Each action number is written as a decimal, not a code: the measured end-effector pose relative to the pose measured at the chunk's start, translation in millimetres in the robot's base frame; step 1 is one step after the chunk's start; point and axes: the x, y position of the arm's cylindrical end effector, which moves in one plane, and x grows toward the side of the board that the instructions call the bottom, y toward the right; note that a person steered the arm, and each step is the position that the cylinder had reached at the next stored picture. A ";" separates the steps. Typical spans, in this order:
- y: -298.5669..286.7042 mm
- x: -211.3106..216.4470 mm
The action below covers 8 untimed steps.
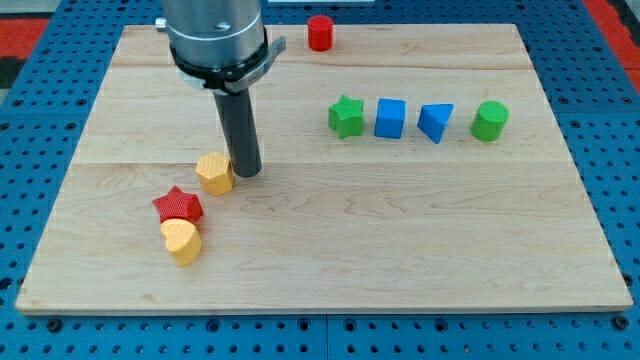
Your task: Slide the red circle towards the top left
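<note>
Red circle [319, 32]: a short upright cylinder standing at the far edge of the wooden board [400, 230], at about 12 o'clock from the board's centre, just right of the arm's grey housing [215, 35] and apart from every other block.

Row of four blocks, at roughly 5 o'clock from the red circle and lying along the view's right half, reading from the view's left to right: green star [346, 116], blue cube [390, 118], blue triangular block [436, 122], green cylinder [490, 120]. Neighbours in the row stand near one another without touching.

Rod [240, 130]: I have no jaws on this rig, only the straight dark rod descending from the housing, so nothing is grasped. My tip [247, 174] rests on the board left of centre, well apart from the red circle, at about 7 o'clock from it.

Yellow hexagonal block [215, 173]: just beside my tip at its 9 o'clock; whether the two actually touch I cannot tell.

Red star [178, 206]: at 7 o'clock from the yellow hexagonal block, close to it.

Yellow heart-like block [182, 241]: directly at 6 o'clock from the red star and touching, or very nearly touching, its lower points; its exact shape is hard to make out.

Blue perforated surface [20, 150]: surrounds the board on all visible sides.
</note>
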 end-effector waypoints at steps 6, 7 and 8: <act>6.5 -172.0; 124.0 -175.3; 186.6 -219.7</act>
